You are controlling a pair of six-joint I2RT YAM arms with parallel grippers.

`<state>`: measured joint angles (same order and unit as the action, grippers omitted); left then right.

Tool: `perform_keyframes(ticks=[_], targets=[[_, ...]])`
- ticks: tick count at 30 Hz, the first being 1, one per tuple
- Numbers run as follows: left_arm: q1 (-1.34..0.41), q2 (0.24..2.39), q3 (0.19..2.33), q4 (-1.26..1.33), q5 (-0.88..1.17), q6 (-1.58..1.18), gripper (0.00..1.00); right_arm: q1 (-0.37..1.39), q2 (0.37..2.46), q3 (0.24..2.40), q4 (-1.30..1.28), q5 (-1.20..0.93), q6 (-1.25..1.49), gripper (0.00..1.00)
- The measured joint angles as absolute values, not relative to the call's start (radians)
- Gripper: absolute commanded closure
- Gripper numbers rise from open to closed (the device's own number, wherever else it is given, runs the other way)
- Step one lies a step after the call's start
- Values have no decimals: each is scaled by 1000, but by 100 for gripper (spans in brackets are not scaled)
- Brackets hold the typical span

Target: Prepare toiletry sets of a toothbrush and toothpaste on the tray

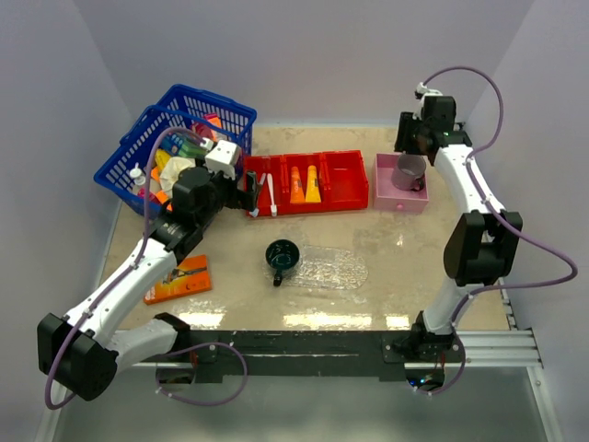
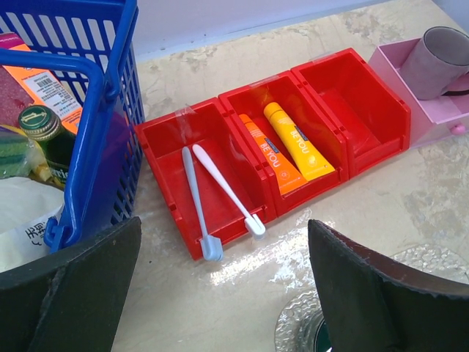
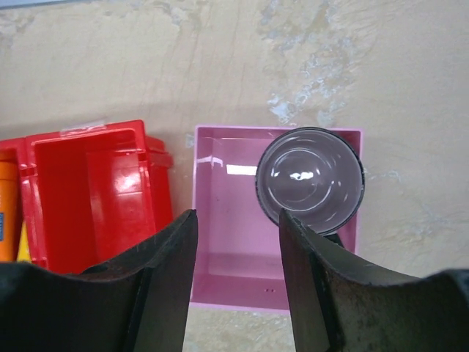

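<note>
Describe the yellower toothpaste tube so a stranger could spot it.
Find the red three-compartment bin at the back, between the blue basket and the pink box. Its middle compartment holds two tubes side by side. The one meant is the yellow tube nearer the pink box, paler than the orange tube beside it.

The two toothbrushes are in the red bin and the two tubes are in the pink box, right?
No. The tubes are in the red bin too, in its middle compartment, next to the one with the toothbrushes. The pink box holds a cup. The left wrist view shows this.
</note>
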<state>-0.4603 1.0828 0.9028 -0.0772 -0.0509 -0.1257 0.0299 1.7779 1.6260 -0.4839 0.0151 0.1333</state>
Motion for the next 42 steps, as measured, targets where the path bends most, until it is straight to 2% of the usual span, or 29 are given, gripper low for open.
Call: perform_keyframes(ticks=[8, 16, 27, 42], targets=[[-460, 1086, 903, -77, -51, -116, 1, -25, 1839, 1627, -493, -47, 5, 50], [-460, 1105, 903, -77, -49, -115, 1, -25, 1847, 1523, -465, -73, -67, 51], [-460, 1113, 903, -77, -49, -115, 0, -25, 1864, 1508, -411, -102, -96, 53], [-460, 1115, 903, -78, -50, -112, 0, -2, 1939, 1508, -388, -69, -122, 60]])
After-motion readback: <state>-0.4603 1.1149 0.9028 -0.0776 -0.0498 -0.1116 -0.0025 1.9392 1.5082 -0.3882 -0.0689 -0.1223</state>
